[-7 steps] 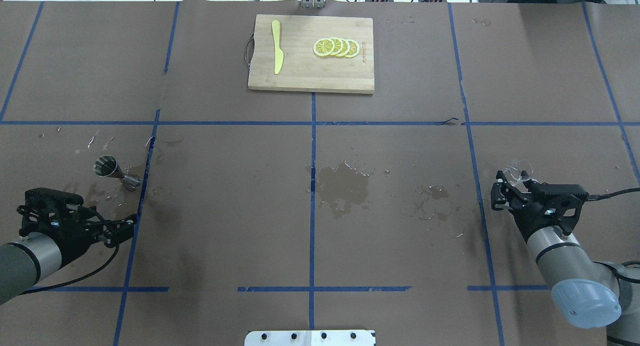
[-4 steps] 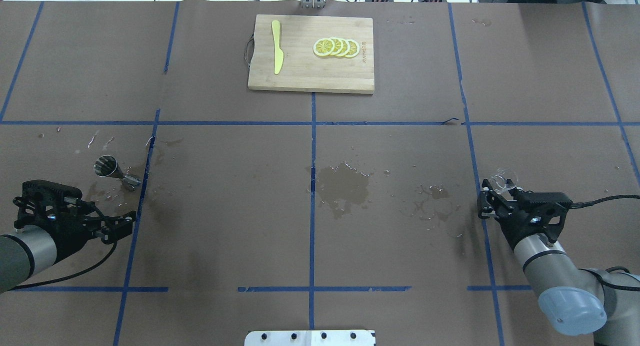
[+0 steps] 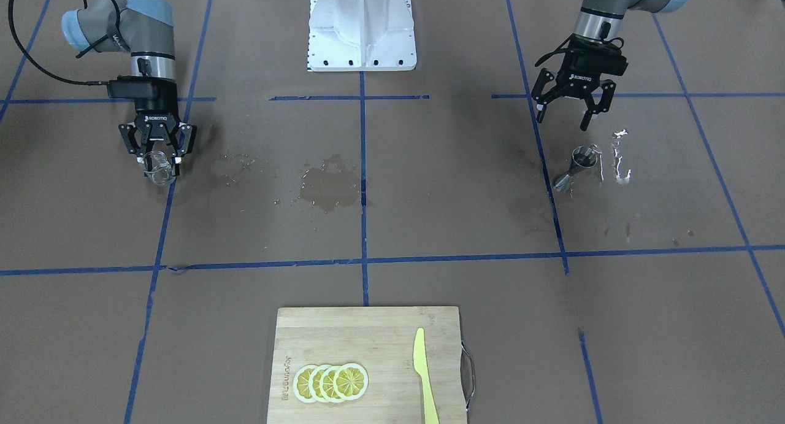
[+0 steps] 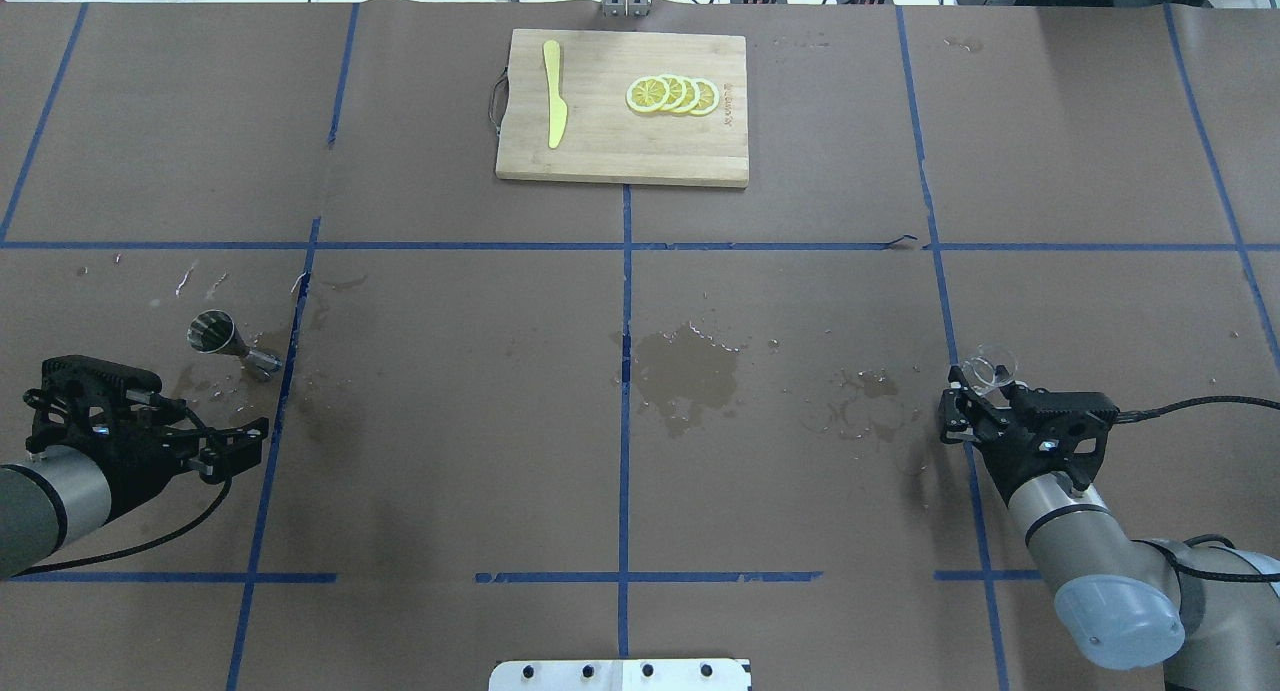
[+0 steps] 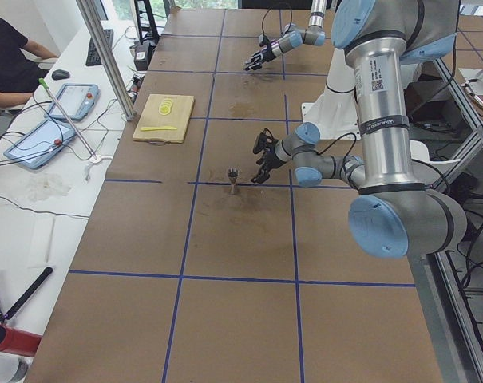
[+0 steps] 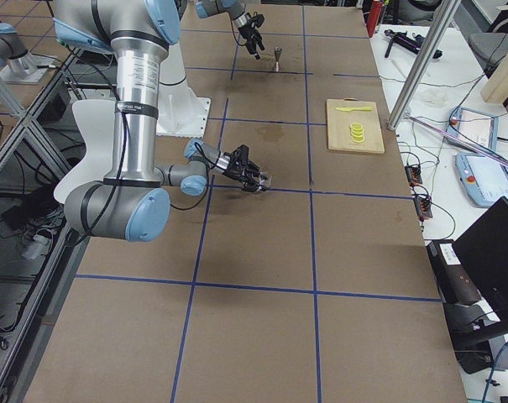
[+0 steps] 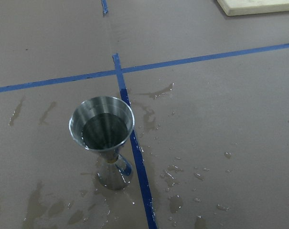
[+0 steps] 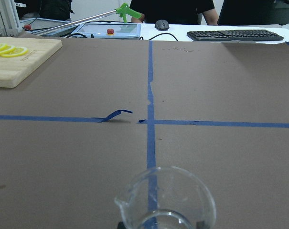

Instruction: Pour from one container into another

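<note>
A steel jigger (image 4: 215,333) stands upright on the wet brown paper at the left, with liquid in its upper cup (image 7: 102,129). My left gripper (image 4: 235,449) hangs open and empty a short way nearer the robot than the jigger (image 3: 579,160), not touching it. At the right, my right gripper (image 4: 965,403) is shut on a small clear glass beaker (image 4: 985,369), which it holds upright just above the table. The beaker's rim and spout (image 8: 165,200) fill the bottom of the right wrist view. I cannot tell whether there is liquid in it.
A bamboo cutting board (image 4: 600,151) lies at the far centre with lemon slices (image 4: 672,95) and a yellow knife (image 4: 553,93). A wet patch (image 4: 685,371) marks the table's middle, and smaller splashes (image 4: 860,401) lie toward the right gripper. Droplets surround the jigger.
My right arm has carried the beaker leftward and back toward the robot. My left arm has barely moved, still open. The jigger has not moved.
</note>
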Motion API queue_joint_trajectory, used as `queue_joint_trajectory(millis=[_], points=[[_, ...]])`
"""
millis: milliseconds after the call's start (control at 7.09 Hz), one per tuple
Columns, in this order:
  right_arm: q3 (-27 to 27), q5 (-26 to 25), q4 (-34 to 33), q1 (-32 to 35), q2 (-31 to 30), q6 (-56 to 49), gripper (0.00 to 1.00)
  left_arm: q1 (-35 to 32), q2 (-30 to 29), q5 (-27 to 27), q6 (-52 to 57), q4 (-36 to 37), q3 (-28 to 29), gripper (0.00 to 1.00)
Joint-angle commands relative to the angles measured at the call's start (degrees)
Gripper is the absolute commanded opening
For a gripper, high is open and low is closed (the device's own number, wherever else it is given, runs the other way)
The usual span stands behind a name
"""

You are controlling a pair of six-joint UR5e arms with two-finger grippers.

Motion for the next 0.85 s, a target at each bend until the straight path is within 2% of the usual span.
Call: queue_joint_trajectory(millis=[0, 141, 282, 423, 706], points=[[-3.4, -0.1, 4.8, 0.0, 0.0, 0.0, 0.37, -0.1, 0.0, 0.0, 0.0, 0.0, -0.1, 1.00], [-3.4, -0.1, 6.5, 0.1, 0.0, -0.1, 0.51, -0.3, 0.0, -0.1, 0.3, 0.1, -0.2, 1.00], [-2.1, -0.1, 6.7, 0.2, 0.0, -0.3, 0.80, -0.3, 0.0, -0.1, 1.0, 0.1, -0.5, 1.00], [-2.0, -0.1, 6.7, 0.2, -0.2, -0.6, 1.00, -0.4, 0.0, -0.1, 1.0, 0.0, -0.4, 1.00], [-2.1, -0.5, 6.6, 0.2, -0.6, -1.0, 1.00, -0.4, 0.0, -0.1, 1.0, 0.1, -0.5, 1.00]])
